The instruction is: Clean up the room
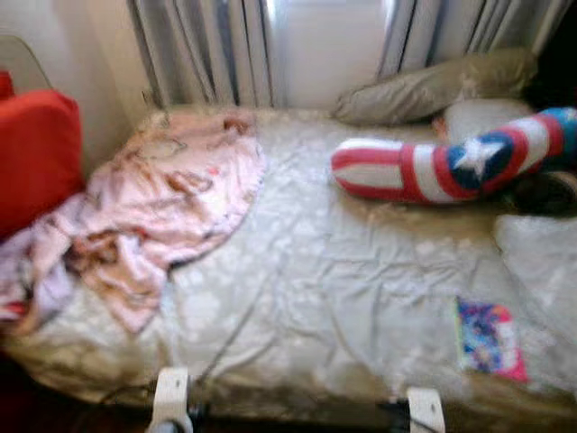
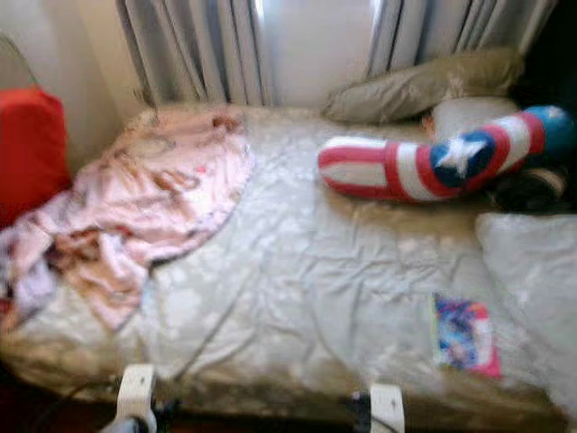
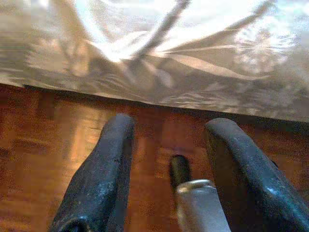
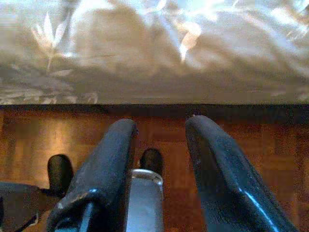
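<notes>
Pink blanket [image 1: 153, 212] (seemingly crumpled) on bed [image 1: 343, 271].

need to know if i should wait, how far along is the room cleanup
Barely started, it seems. Nothing looks tidied: the pink blanket lies crumpled on the bed, and the striped pillow and colourful book sit loose. Nothing is in hand: the left gripper and right gripper are open, high over the wooden floor by the bed's edge.
</notes>
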Robot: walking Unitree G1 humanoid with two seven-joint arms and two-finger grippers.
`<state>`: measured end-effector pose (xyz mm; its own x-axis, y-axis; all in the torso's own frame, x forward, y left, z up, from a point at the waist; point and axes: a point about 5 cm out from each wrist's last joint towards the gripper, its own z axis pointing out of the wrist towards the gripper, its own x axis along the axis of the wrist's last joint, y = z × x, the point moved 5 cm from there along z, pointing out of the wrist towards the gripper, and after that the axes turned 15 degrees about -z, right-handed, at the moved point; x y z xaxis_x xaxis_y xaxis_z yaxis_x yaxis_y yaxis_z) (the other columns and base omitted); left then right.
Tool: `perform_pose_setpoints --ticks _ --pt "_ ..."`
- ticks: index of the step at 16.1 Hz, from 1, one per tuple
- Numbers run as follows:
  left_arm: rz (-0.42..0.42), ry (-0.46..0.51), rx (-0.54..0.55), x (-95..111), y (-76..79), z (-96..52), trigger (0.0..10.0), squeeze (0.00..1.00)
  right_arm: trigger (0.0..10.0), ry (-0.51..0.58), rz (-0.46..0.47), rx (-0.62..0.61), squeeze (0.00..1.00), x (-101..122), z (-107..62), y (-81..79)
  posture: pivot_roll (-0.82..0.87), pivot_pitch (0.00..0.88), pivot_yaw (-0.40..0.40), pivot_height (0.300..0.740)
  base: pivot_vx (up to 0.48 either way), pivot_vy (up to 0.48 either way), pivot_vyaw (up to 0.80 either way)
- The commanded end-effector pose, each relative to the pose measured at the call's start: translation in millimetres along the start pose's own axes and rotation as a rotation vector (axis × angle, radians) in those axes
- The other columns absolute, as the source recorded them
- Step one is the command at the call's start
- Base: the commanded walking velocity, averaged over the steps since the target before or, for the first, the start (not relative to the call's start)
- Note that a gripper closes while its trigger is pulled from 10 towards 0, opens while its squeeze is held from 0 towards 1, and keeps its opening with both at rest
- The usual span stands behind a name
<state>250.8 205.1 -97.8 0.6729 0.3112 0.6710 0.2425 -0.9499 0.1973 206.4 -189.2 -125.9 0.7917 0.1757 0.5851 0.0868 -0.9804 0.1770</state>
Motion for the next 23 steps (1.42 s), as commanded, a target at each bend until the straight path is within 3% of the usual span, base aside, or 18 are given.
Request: perform_pose_setpoints --ticks 1,23 --pt "0.001 -0.032 -0.003 -9.3 2.7 -0.6 10.0 0.0 10.0 -0.013 -0.002 -0.016 0.0 -5.2 -0.9 6.9 -0.04 0.034 0.023 0.74 0.0 0.311 0.0" --pt "0.003 -0.037 0.005 -11.0 -1.8 -1.7 10.0 0.0 10.0 -0.008 -0.009 -0.009 0.0 -3.8 -0.7 5.5 -0.05 0.037 0.014 0.74 0.0 0.311 0.0"
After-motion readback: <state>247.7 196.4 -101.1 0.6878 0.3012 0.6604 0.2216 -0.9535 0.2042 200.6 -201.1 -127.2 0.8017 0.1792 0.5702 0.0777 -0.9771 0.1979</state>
